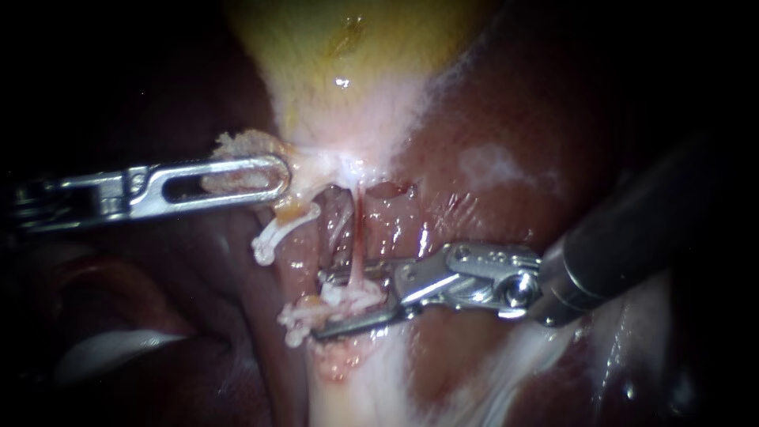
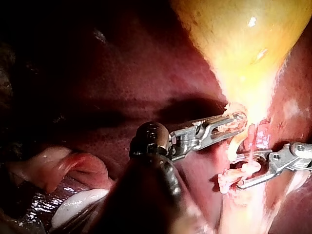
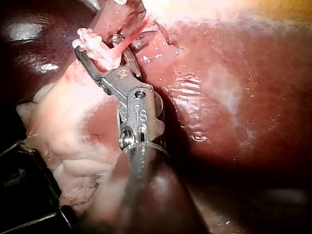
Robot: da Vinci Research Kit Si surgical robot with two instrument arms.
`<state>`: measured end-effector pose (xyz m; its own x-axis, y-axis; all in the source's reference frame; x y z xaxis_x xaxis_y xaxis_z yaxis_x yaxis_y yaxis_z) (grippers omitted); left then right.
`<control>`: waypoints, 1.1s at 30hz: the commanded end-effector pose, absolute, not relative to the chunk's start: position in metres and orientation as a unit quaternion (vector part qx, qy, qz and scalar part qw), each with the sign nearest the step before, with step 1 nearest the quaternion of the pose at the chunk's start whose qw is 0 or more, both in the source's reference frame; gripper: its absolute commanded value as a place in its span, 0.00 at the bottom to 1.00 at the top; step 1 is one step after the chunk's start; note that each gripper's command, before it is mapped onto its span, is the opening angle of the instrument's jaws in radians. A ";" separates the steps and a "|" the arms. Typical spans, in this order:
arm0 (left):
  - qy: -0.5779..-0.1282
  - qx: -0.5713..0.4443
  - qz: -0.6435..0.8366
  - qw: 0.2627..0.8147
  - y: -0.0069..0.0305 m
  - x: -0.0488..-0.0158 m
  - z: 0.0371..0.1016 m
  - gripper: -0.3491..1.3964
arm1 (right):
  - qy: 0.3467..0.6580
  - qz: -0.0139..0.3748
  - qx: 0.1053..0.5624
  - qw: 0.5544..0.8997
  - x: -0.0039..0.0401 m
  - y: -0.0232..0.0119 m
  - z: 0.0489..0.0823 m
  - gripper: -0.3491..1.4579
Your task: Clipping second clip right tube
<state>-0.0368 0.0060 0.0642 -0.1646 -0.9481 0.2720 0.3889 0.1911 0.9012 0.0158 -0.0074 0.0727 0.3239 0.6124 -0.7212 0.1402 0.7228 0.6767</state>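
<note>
Pink and thread-thin, the right tube [image 1: 357,237] runs down from the gallbladder [image 1: 348,71] between the right instrument's [image 1: 320,305] jaws, which stand apart astride it. It looks soft, slick and easily torn, so take it squarely across, clear of the fluffy tissue. Left wrist view: the left instrument [image 2: 236,121] is clamped on the gallbladder's neck. Right wrist view: the gap shows, with the tube crossing it.

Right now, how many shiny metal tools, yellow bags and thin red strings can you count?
2 shiny metal instruments: left instrument, right instrument
1 yellow gallbladder
1 thin red tube, between the right instrument's open jaws
Total: 4
</note>
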 end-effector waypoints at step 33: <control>-0.505 0.277 -0.572 0.584 0.0060 -0.0368 0.0642 0.00 | 0.600 0.223 0.424 0.640 0.0142 -0.0063 0.0729 0.47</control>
